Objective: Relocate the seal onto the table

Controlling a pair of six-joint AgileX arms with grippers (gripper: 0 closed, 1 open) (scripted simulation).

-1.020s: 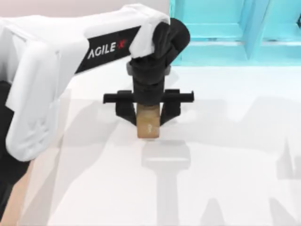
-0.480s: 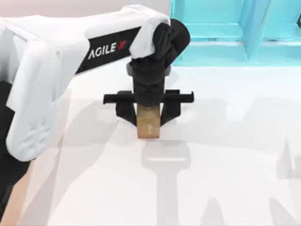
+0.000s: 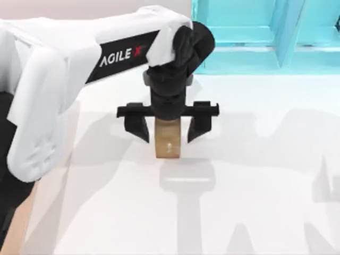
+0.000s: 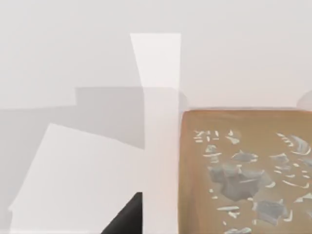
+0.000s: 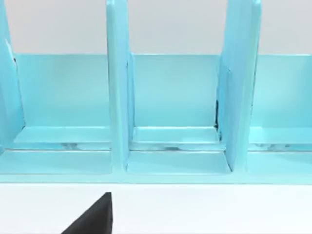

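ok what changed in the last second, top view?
The left end effector opened: its fingers spread apart sideways and now stand clear of the seal, which they were clamping before. So the seal has been let go. The seal itself stayed put, upright on the white table, and the arm's position looks unchanged. The turquoise shelf did not move.
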